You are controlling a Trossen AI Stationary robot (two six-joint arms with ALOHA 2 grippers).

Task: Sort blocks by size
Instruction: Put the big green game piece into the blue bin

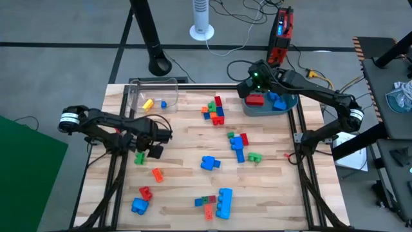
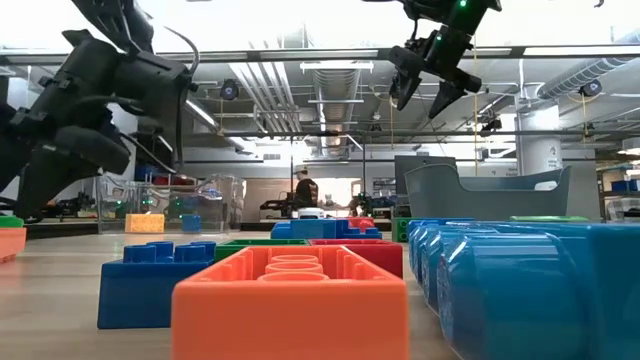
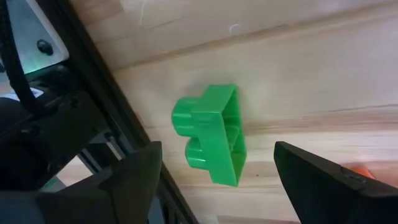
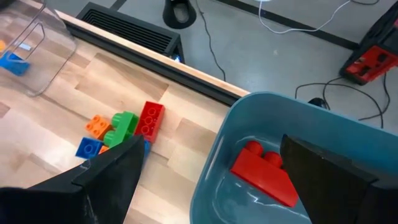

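Over wood planks, left gripper (image 3: 214, 180) gapes around studded green brick (image 3: 211, 134).

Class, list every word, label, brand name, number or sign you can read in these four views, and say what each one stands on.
No text can be read in any view.
The blocks, such as the green block and the red block in the teal tub, show only plain studs.
The red device on the floor beyond the table has a lit blue panel, too small to read.
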